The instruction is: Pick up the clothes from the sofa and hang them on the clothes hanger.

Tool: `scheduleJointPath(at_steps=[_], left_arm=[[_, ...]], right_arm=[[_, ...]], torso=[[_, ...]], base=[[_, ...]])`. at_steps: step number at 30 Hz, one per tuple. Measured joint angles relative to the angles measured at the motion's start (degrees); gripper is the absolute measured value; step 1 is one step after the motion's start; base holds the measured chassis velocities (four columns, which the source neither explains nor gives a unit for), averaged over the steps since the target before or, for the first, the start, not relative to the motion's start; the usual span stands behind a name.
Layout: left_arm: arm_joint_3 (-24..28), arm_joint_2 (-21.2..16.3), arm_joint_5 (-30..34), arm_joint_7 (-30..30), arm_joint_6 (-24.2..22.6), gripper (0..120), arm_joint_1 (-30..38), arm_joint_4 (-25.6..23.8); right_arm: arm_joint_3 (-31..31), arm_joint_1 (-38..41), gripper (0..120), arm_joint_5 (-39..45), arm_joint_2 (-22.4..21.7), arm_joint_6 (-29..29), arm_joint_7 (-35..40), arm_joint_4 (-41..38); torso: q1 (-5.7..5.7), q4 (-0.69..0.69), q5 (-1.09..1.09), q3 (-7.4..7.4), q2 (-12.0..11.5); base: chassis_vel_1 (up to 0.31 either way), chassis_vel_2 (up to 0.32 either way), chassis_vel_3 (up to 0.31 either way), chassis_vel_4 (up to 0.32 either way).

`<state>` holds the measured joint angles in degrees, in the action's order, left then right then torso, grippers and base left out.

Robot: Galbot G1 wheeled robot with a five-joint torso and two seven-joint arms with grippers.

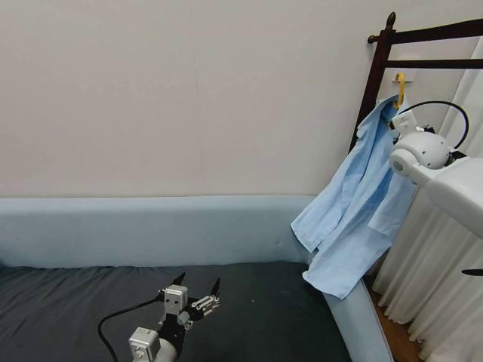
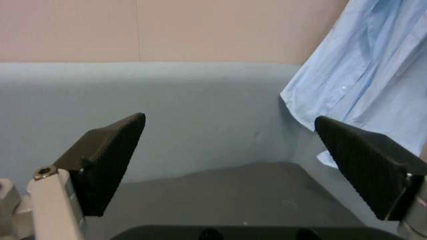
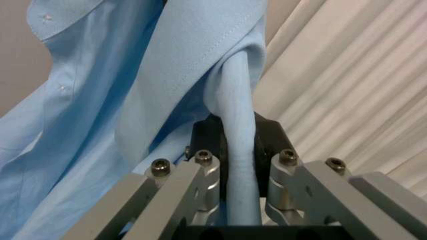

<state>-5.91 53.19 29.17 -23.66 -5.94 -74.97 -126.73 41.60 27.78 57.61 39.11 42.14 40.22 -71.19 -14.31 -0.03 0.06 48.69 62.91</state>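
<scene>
left: left gripper (image 1: 198, 282) sits low over the dark seat of the sofa (image 1: 75, 302). jaws spread wide, nothing between them. its wrist view looks at the pale blue sofa back. idle.

mid-right: light blue shirt (image 1: 355, 219) is off the seat, hanging full length past the sofa's right end, with the lower hem near the end corner. collar end is up at the yellow hanger hook (image 1: 399, 85), just beside the dark wooden rack (image 1: 376, 72). can't tell if the hook is seated on a rail or only close to one.

right: right gripper (image 3: 239, 150) is raised at collar height and clamped on a rolled fold of the shirt, cloth bunched between the jaws. white curtain (image 1: 434, 264) is close behind the arm.

my read: hang step, late in the task, release not yet made.

what could go wrong:
- opening the jaws before the hook bears on a rail. the gripper looks to be carrying some of the weight, so the shirt and hook would drop to the floor or the sofa end.
- the fold is wedged deep between the jaws. cloth could snag on retreat and drag the collar off the hook.
- the weight looks lopsided, with most of the fabric on the sofa side, so the shirt could slide off once it hangs free.
- pulling back could catch the curtain.
</scene>
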Motion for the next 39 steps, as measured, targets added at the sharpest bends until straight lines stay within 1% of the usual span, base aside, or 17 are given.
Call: scheduleJointPath(at_steps=[1, 6, 7, 11, 12, 16, 17, 21, 24, 27, 33, 36, 37, 38, 39], left_arm=[[0.00, 0.00, 0.00, 0.00, 0.00, 100, 0.00, 0.00], [-0.22, -0.49, -0.22, 0.09, 0.21, 100, -0.10, -0.74], [-0.22, -0.49, -0.22, 0.09, 0.21, 100, -0.10, -0.74], [-0.80, -0.57, -0.38, 0.08, 0.43, 100, -0.95, -1.47], [-0.80, -0.57, -0.38, 0.08, 0.43, 100, -0.95, -1.47], [-1.58, -0.69, -0.59, 0.20, 0.65, 100, -1.63, -2.16], [-1.58, -0.69, -0.59, 0.20, 0.65, 100, -1.63, -2.16], [-2.44, -0.96, -0.58, 0.22, 0.66, 100, -1.90, -2.85], [-2.63, -1.08, -0.58, 0.23, 0.66, 100, -2.00, -3.07], [-3.03, -1.11, -0.67, 0.24, 0.65, 100, -2.15, -3.17], [-3.58, -0.97, -0.77, 0.37, 0.68, 100, -2.93, -3.60], [-4.01, -1.32, -0.78, 0.54, 0.87, 100, -3.25, -3.79], [-4.11, -1.33, -0.73, 0.54, 0.88, 100, -3.26, -3.90], [-4.11, -1.33, -0.73, 0.54, 0.88, 100, -3.26, -3.90], [-4.16, -1.33, -0.69, 0.54, 0.88, 100, -3.26, -4.02]], right_arm=[[0.00, 0.00, 8, 0.00, 0.00, 0.00, 0.00, 0.00], [3.92, 6.25, 8, 2.07, 2.40, -0.02, -2.81, 5.48], [3.92, 6.25, 8, 2.07, 2.40, -0.02, -2.81, 5.48], [7.19, 10.16, 8, 6.08, 4.87, -0.02, -5.18, 11.50], [7.19, 10.16, 8, 6.08, 4.87, -0.02, -5.18, 11.50], [8.08, 12.24, 8, 9.06, 7.82, -0.02, -6.14, 18.30], [8.08, 12.24, 8, 9.06, 7.82, -0.02, -6.14, 18.30], [8.59, 13.18, 8, 11.09, 9.98, -0.02, -6.79, 22.44], [8.96, 13.37, 8, 11.89, 10.57, -0.02, -7.02, 23.39], [9.56, 13.22, 8, 14.56, 10.67, -0.04, -6.47, 23.21], [8.91, 12.61, 8, 15.38, 11.41, -0.05, -5.78, 24.29], [8.82, 12.95, 13, 15.42, 12.52, -0.03, -6.28, 25.90], [8.51, 13.03, 18, 15.20, 13.08, -0.03, -6.82, 26.72], [8.51, 13.03, 18, 15.20, 13.08, -0.03, -6.82, 26.72], [8.01, 13.04, 23, 14.85, 13.63, -0.03, -7.22, 27.46]], torso=[[0.00, 0.00, 0.00, 0.00, 0.00], [0.00, 0.00, -0.01, 0.00, 0.00], [0.00, 0.00, -0.01, 0.00, 0.00], [0.00, 0.01, -0.01, 0.00, 0.00], [0.00, 0.01, -0.01, 0.00, 0.00], [0.00, 0.01, -0.01, 0.00, 0.00], [0.00, 0.01, -0.01, 0.00, 0.00], [0.00, 0.02, -0.01, 0.00, 0.00], [0.00, 0.02, -0.02, 0.00, 0.00], [0.00, 0.00, -0.01, 0.00, 0.00], [0.00, 0.00, 0.00, 0.00, 0.00], [0.00, 0.00, 0.00, 0.00, 0.00], [0.01, 0.00, 0.00, 0.00, 0.00], [0.01, 0.00, 0.00, 0.00, 0.00], [0.00, 0.00, 0.00, -0.01, 0.00]], base=[[0.000, 0.000, 0.000, 0.000], [0.000, 0.000, 0.000, 0.000], [0.000, 0.000, 0.000, 0.000], [0.000, 0.000, 0.000, 0.000], [0.000, 0.000, 0.000, 0.000], [0.000, 0.000, 0.000, 0.000], [0.000, 0.000, 0.000, 0.000], [0.000, 0.000, 0.000, 0.000], [0.000, 0.000, 0.000, 0.000], [0.000, 0.000, 0.000, 0.000], [0.000, 0.000, 0.000, 0.000], [0.000, 0.000, 0.000, 0.000], [0.000, 0.000, 0.000, 0.000], [0.000, 0.000, 0.000, 0.000], [0.000, 0.000, 0.000, 0.000]])
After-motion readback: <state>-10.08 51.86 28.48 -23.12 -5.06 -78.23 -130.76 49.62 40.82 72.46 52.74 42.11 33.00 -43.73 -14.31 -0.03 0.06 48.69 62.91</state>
